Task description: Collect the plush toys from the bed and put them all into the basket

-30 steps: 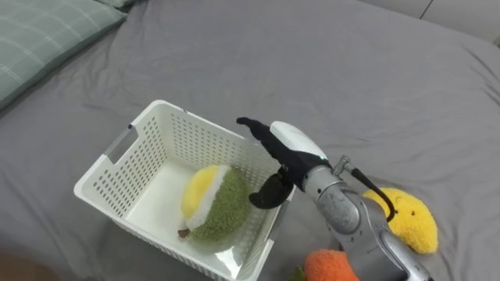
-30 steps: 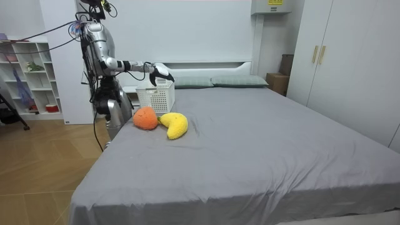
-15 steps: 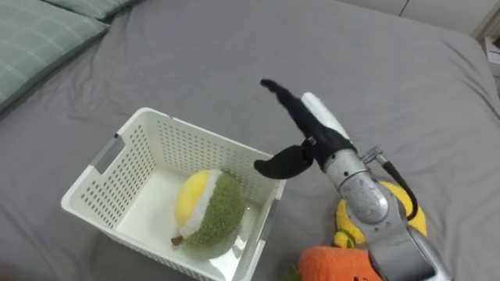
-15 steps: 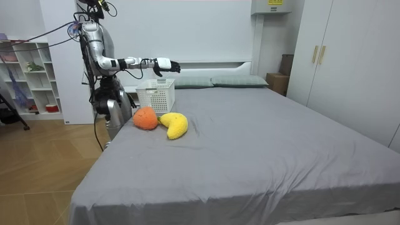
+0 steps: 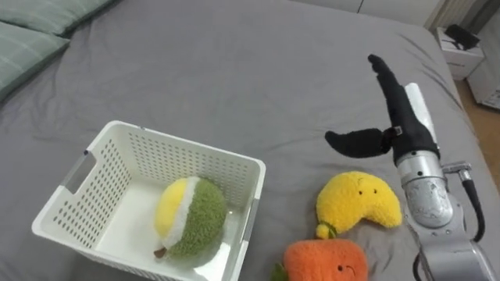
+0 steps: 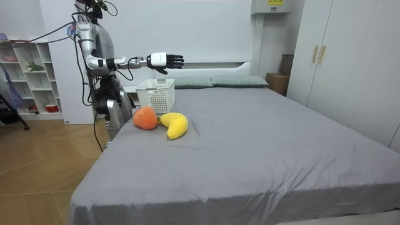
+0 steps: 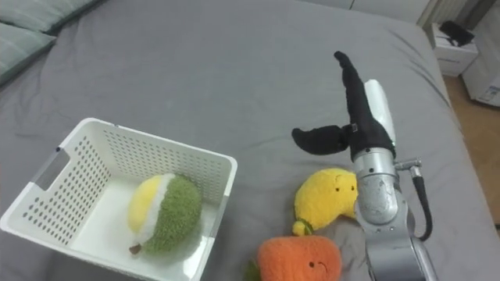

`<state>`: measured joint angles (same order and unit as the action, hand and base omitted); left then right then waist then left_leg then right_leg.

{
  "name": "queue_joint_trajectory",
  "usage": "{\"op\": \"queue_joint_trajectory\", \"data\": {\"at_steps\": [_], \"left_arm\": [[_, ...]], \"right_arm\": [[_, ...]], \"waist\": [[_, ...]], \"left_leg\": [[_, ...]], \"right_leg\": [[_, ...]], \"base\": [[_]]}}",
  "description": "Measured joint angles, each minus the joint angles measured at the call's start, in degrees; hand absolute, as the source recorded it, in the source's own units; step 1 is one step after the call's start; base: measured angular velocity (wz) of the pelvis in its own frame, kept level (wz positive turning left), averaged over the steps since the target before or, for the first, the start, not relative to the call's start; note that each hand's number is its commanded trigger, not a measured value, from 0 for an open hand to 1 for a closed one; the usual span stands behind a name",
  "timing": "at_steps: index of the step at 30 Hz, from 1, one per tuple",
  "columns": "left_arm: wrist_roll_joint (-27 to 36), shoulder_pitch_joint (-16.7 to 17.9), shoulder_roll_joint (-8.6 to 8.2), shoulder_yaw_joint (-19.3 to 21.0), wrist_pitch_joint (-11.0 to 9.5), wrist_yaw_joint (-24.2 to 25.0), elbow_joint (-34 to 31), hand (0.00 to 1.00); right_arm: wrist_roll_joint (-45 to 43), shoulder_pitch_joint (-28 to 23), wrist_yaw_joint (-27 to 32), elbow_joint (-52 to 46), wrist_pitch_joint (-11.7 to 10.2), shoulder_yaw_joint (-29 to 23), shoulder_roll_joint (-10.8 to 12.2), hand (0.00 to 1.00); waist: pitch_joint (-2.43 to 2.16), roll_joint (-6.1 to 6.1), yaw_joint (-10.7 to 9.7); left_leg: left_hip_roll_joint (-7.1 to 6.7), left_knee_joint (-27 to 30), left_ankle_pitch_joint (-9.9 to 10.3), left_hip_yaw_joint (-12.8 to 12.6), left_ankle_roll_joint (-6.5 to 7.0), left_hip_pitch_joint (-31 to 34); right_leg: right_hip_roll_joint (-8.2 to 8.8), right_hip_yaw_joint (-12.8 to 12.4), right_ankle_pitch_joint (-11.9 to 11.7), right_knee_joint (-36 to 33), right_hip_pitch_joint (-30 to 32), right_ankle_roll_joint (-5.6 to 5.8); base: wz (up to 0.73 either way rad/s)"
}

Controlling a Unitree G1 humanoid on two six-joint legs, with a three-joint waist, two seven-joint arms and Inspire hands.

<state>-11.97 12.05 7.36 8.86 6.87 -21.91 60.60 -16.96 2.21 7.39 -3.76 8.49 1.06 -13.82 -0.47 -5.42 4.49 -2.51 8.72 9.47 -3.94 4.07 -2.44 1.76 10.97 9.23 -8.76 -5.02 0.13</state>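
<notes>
Three toys: one green-and-yellow plush toy [image 5: 191,226] lies inside the one white basket [image 5: 187,152]. On the bed [image 5: 234,70], one yellow plush toy [image 5: 359,204] is at 3 o'clock from the basket and one orange plush toy [image 5: 324,261] at 4 o'clock. The right hand [image 5: 402,117] hangs at 1 o'clock from the yellow toy, fingers straight, holding nothing

2 pale green checked fabric pillows [image 6: 239,80] lie side by side below a white headboard [image 6: 206,64]. A tall white wardrobe [image 6: 350,56] with 2 gold handles stands at the room view's right, a white open shelf unit [image 6: 28,75] at its left.
</notes>
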Motion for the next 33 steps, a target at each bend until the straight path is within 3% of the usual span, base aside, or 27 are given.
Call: {"op": "queue_joint_trajectory", "data": {"at_steps": [4, 7, 13, 19, 28, 33], "left_arm": [[0.0, 0.4, 0.13, 0.0, 0.0, 0.0, -0.6, 0.00], [0.1, 0.8, 0.28, 0.0, -0.1, 0.0, -1.4, 0.00], [0.0, 1.2, 0.32, 0.3, -0.5, 0.0, -1.4, 0.00], [0.0, 1.5, 0.39, 0.6, -0.2, 0.0, -1.4, 0.00], [-0.1, 2.5, 0.60, 0.4, -0.1, 0.1, -1.2, 0.00], [0.1, 1.8, 0.83, 0.3, 0.4, 0.2, -1.2, 0.00]], "right_arm": [[-0.8, -0.9, 0.5, 0.7, -0.4, -0.8, 0.0, 0.00], [-0.8, -1.5, 1.4, 2.1, -0.4, -2.5, -0.1, 0.00], [-0.1, -3.1, 3.4, 6.1, -0.6, -3.1, -2.4, 0.00], [-0.1, -5.9, 3.3, 6.2, -0.4, -3.2, -2.4, 0.00], [-0.4, -5.9, 2.5, 15.5, -0.5, -3.2, -2.4, 0.00], [-1.0, -5.7, 2.5, 24.3, -0.8, -2.9, -2.4, 0.00]], "waist": [[0.05, 0.02, -1.4], [0.08, 0.03, -1.6], [0.18, -0.17, -2.0], [0.41, -0.42, -2.5], [0.50, -0.49, -2.3], [0.46, -0.13, -0.7]], "left_leg": [[-0.01, -0.1, 0.0, -0.1, 0.06, 0.0], [-0.01, -0.1, 0.1, -0.1, 0.07, 0.0], [0.02, -0.1, 0.1, -0.1, 0.06, 0.0], [0.02, -0.1, 0.1, -0.1, 0.05, 0.2], [0.03, -0.1, 0.1, -0.2, 0.08, 0.3], [0.03, 0.8, 0.1, 0.1, 0.09, 2.8]], "right_leg": [[0.14, 0.0, 0.0, -0.1, 0.0, 0.02], [0.15, 0.0, 0.0, -0.2, 0.0, 0.02], [0.14, 0.0, 0.0, -0.1, 0.0, 0.03], [0.12, -0.1, 0.0, -0.1, 0.3, 0.03], [0.15, -0.1, 0.0, -0.1, 0.3, 0.03], [0.09, -0.1, -0.1, -0.7, 2.5, 0.00]], "base": [[-0.01], [0.00], [0.00], [0.00], [0.00], [0.00]]}}
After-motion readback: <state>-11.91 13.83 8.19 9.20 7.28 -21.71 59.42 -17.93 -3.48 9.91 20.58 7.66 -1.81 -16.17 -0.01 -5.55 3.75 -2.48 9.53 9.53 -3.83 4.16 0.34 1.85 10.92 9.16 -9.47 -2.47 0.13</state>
